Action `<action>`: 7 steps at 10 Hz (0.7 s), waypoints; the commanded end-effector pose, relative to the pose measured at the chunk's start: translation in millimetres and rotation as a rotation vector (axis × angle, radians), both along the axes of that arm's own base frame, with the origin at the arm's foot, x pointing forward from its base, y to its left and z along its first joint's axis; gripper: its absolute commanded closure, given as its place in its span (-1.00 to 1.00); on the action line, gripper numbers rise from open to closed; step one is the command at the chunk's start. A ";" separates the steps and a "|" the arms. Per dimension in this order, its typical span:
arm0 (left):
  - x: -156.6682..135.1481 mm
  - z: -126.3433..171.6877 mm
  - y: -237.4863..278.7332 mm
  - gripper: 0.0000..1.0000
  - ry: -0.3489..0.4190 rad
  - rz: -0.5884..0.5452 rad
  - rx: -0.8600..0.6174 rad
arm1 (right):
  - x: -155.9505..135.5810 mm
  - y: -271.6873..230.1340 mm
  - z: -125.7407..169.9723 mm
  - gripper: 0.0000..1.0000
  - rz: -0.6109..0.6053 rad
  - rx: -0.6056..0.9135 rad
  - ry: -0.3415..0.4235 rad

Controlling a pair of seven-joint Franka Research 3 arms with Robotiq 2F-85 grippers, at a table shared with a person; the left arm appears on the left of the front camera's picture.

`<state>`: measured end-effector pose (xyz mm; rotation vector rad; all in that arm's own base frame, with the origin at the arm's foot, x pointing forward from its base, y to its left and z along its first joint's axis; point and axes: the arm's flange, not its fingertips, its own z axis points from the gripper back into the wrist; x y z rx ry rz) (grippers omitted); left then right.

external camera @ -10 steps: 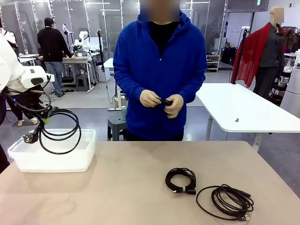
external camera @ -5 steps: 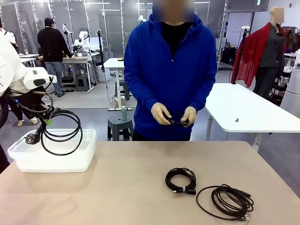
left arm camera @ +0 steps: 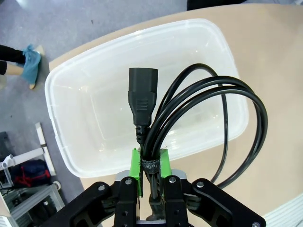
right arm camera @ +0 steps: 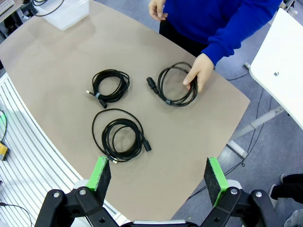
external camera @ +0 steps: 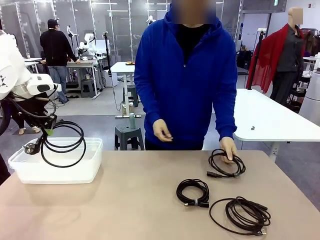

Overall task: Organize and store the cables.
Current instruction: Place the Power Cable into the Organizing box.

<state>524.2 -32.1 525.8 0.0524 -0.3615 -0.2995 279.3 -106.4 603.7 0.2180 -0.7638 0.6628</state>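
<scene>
Left gripper: the left gripper (left arm camera: 150,163) had its green pads pressed together on the banded neck of a black power cord wound in a round coil (left arm camera: 142,97), just below the cord's chunky plug.
Held cord: it hung in the air from the pads, with its loops over the clear rectangular plastic tub (left arm camera: 94,71). From the front its lowest loop overlapped the tub's rim, and contact could not be told.
Tub: it stood on the tan table (external camera: 125,200) at the far left corner.
Right gripper: the right gripper (right arm camera: 157,177) stood with its jaws wide apart and nothing between them, high above the table's near right edge.
Nearest coil: a large, loosely wound dark cable coil (right arm camera: 120,137) lay flat just below that gripper.
Middle coil: a smaller, tight black cable coil (right arm camera: 110,85) lay near the large one, apart from it.
Far coil: a black cable coil with a plug end (right arm camera: 175,85) lay by the far right edge.
Person: one bare hand (right arm camera: 199,73) rested on the far coil. The other hand (external camera: 162,131) was held at the waist of the blue hooded top.
</scene>
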 end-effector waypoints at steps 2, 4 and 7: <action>32.8 5.5 25.6 0.64 -0.018 -0.004 -0.013 | 0.0 -0.8 -0.6 -1.00 0.000 0.002 0.001; 49.7 -3.3 40.3 0.64 0.037 -0.036 -0.035 | 0.0 -0.8 -0.6 -1.00 0.000 0.002 0.001; 70.9 -17.7 61.3 0.64 0.032 -0.032 -0.033 | 0.0 -0.8 -0.6 -1.00 0.000 0.002 0.001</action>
